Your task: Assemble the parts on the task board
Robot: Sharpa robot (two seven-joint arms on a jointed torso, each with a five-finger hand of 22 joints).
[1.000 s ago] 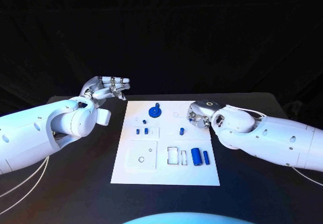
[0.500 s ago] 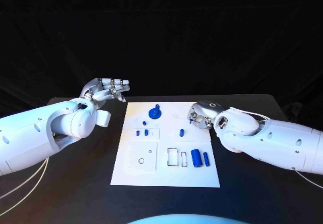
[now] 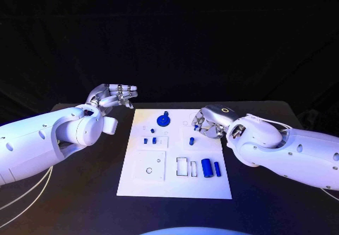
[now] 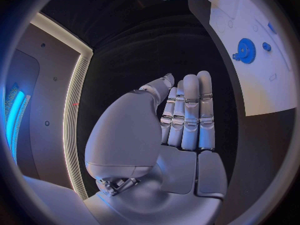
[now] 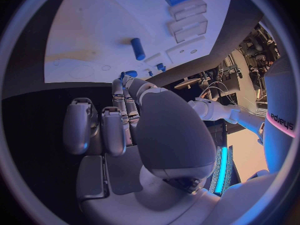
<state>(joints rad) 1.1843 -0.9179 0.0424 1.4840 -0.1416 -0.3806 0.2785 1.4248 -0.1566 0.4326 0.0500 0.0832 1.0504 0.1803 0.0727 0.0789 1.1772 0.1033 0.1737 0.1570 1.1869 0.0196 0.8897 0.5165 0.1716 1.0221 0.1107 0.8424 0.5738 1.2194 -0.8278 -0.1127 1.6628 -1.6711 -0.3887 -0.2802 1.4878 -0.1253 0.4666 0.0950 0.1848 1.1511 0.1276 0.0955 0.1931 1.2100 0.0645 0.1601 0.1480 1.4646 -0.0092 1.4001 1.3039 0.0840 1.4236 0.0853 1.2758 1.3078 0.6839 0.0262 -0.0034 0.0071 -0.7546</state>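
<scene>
The white task board (image 3: 177,183) lies mid-table, also seen in the wrist views (image 4: 265,90) (image 5: 94,30). A blue gear (image 3: 163,119) (image 4: 245,50) stands near its far edge. Two small blue pegs (image 3: 150,140) sit left of centre, and one blue peg (image 3: 191,141) (image 5: 137,48) lies right of them. A thick blue cylinder (image 3: 206,167) and a thin one (image 3: 217,169) lie near the right edge. My right hand (image 3: 205,122) (image 5: 125,120) hovers over the board's far right part, fingers pointing down, holding a small blue piece. My left hand (image 3: 113,95) (image 4: 178,120) is raised beyond the board's far left corner, fingers straight, empty.
Rectangular recesses (image 3: 186,165) and a square plate with a small ring (image 3: 149,163) mark the board's near half. The black table (image 3: 78,196) runs out on both sides of the board. My forearms flank the board left and right.
My right forearm has swung nearer and larger, while its hand stays over the board's far right part. The left hand has hardly moved.
</scene>
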